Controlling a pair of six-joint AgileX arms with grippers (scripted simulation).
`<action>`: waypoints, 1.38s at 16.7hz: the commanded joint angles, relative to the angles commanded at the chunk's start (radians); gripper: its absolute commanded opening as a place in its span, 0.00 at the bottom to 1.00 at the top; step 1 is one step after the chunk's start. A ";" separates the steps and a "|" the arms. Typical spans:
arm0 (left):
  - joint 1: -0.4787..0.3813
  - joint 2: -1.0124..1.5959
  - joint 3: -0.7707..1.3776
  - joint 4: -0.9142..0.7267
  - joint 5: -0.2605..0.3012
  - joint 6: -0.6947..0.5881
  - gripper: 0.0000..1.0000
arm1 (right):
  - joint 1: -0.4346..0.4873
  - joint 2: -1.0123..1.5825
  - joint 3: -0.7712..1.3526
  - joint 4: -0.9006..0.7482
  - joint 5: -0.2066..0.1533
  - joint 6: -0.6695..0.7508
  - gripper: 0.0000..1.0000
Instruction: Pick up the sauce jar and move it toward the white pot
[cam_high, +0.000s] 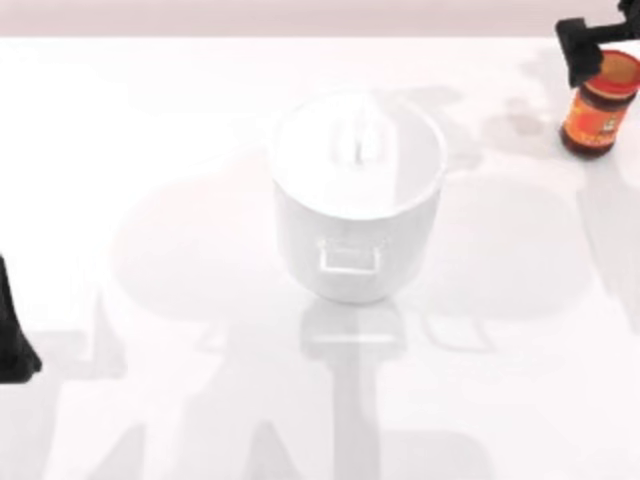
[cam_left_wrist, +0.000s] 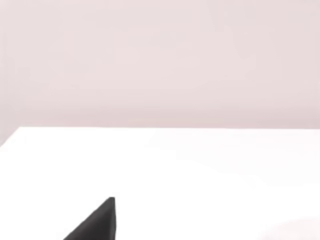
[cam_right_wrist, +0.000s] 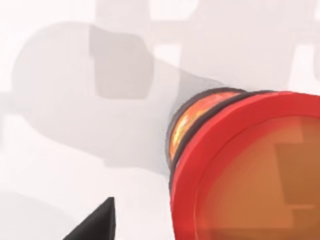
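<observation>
The sauce jar (cam_high: 598, 108), with an orange-red lid and a red-orange label, stands upright on the table at the far right. My right gripper (cam_high: 588, 48) hovers just above and behind its lid, open. In the right wrist view one dark fingertip (cam_right_wrist: 102, 222) stands apart from the jar (cam_right_wrist: 250, 170), with bare table between them; the other finger is out of view. The white pot (cam_high: 355, 215), lidded and with its side handle (cam_high: 350, 258) facing the front, stands at the table's middle, well left of the jar. My left gripper (cam_high: 12, 345) is parked at the left edge.
The white table (cam_high: 150, 150) runs to a far edge against a pale wall (cam_left_wrist: 160, 60). Arm shadows fall across the front of the table (cam_high: 350, 420). Nothing else stands between the jar and the pot.
</observation>
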 joint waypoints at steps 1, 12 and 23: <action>0.000 0.000 0.000 0.000 0.000 0.000 1.00 | 0.002 0.006 -0.005 0.012 0.000 -0.001 1.00; 0.000 0.000 0.000 0.000 0.000 0.000 1.00 | 0.009 0.066 -0.056 0.125 0.002 0.004 0.85; 0.000 0.000 0.000 0.000 0.000 0.000 1.00 | 0.009 0.066 -0.056 0.125 0.002 0.004 0.02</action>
